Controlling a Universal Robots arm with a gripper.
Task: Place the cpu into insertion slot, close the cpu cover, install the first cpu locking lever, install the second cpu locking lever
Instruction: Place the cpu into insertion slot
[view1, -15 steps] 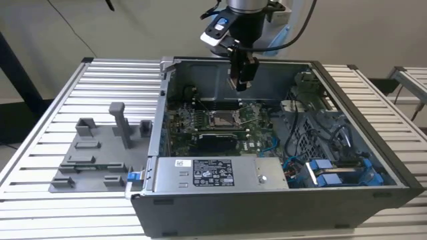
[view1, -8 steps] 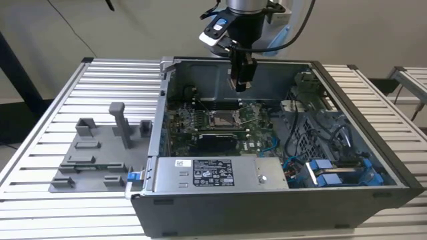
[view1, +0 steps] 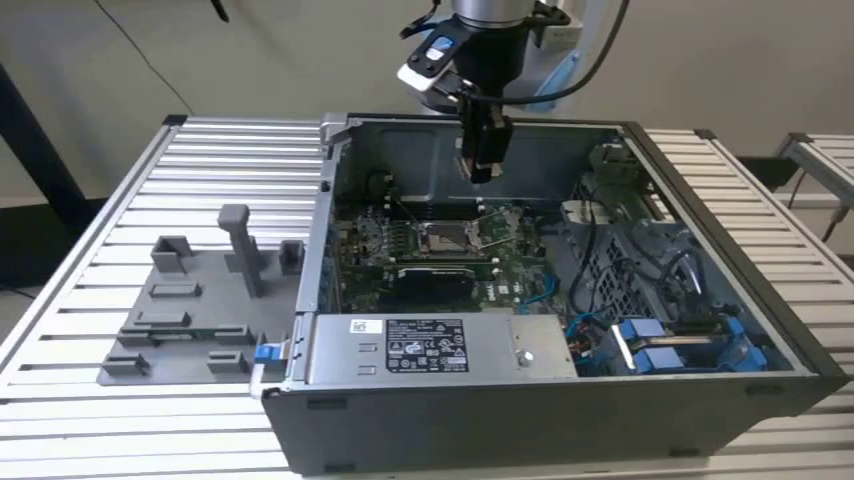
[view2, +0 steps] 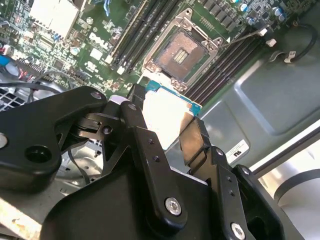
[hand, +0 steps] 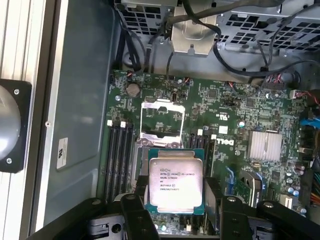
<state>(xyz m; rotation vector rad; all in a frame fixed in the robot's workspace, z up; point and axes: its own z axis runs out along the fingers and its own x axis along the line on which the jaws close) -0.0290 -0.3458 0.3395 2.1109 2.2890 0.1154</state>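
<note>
Surface (view1: 200, 160): a slatted metal top that fills most of the exterior view; everything here stands on it.
Computer case (view1: 534, 420): an open grey tower lying on its side across the centre and right of the exterior view; its inside faces up.
Fixture plate (view1: 200, 300): a flat grey plate with upright blocks, on the surface at the left of that frame, just beside the case.
Motherboard (view1: 360, 250): green, lying on the case floor; in the first wrist view (hand: 235, 110) it spans the middle of the frame.
Power supply (view1: 427, 345): a silver box with a label, along the near wall of the case, lower centre of the exterior view.
Arm (view1: 494, 40): comes down from the top centre of the exterior view; the gripper (view1: 481, 172) hangs over the board, clear of it.
Fingers (view2: 192, 137): black, pinching the cpu by two opposite edges.
Cpu cover (hand: 162, 104): a silver frame with a square window, swung open, centre of the first wrist view.
Insertion slot (view2: 181, 50): bare, with a dark centre and silver rim, upper centre of the second wrist view; in the exterior view (view1: 443, 237) it sits mid-frame, below the gripper.
Cpu (hand: 176, 182): silver top up, held flat between the fingers at the lower centre of the first wrist view; it hangs above the slot, not seated; in the second wrist view (view2: 162, 115) it sits mid-frame, just below the slot.
</note>
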